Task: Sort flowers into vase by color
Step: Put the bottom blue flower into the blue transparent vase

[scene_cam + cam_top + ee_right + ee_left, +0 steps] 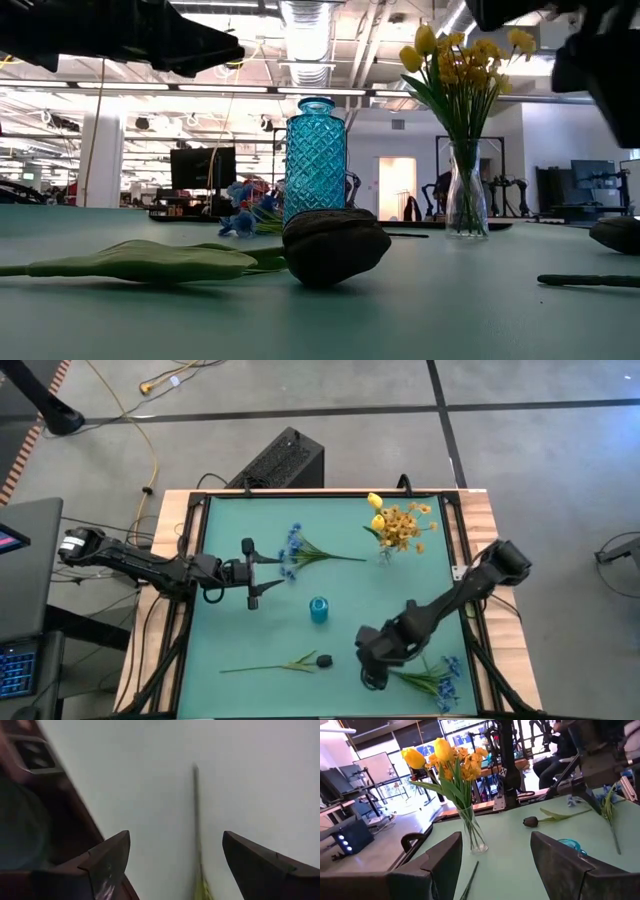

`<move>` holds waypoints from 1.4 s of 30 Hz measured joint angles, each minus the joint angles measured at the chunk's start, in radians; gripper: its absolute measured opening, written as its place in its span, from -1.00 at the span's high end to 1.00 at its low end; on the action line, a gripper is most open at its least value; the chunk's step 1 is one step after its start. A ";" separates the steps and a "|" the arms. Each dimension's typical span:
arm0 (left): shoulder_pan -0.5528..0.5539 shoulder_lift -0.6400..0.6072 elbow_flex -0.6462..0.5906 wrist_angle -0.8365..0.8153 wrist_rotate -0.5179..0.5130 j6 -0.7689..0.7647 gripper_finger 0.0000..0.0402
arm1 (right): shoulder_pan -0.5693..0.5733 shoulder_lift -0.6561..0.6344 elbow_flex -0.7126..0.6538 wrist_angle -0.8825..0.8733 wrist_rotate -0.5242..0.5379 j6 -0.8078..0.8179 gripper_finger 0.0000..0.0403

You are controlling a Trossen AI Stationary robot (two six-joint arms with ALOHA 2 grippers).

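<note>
The flowers are spread over the green table (230, 530): yellow tulips and yellow small blooms (400, 525) stand upright in a clear glass vase (467, 205) near the far right corner, 1 blue spray (300, 550) lies flat at mid-table with its stalk pointing toward that vase, a second blue spray (435, 678) lies near the front right corner, and a dark-budded stem (290, 663) lies along the front edge, its bud end just in front of a blue glass vase (319, 609) that stands upright and holds no flower. In the low view the dark bud (335, 245) sits right before this blue vase. The left gripper (250, 573) sits beside the blooms of the mid-table blue spray, its jaws spread wide with nothing between them; the wrist view shows the gap between its fingers (445, 857) looking toward the glass vase. The right gripper (372, 676) is low over the stalk end of the front right spray, jaws also spread, and a thin green stalk (196, 820) runs between its fingers (107, 857) without being pinched.
</note>
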 joint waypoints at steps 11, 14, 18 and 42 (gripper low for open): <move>0.000 0.000 0.000 -0.021 0.012 -0.055 -0.12 | 0.050 0.156 0.055 -0.106 -0.143 0.082 -0.70; 0.000 0.001 0.000 -0.027 0.033 -0.058 -0.12 | 0.047 0.172 0.055 -0.140 -0.151 0.096 -0.70; 0.000 0.001 0.000 -0.029 0.034 -0.061 -0.12 | 0.046 0.174 0.054 -0.181 -0.132 0.126 -0.70; 0.000 0.001 0.000 -0.017 0.107 0.029 -0.12 | 0.173 0.216 0.013 -0.059 0.095 0.174 -0.50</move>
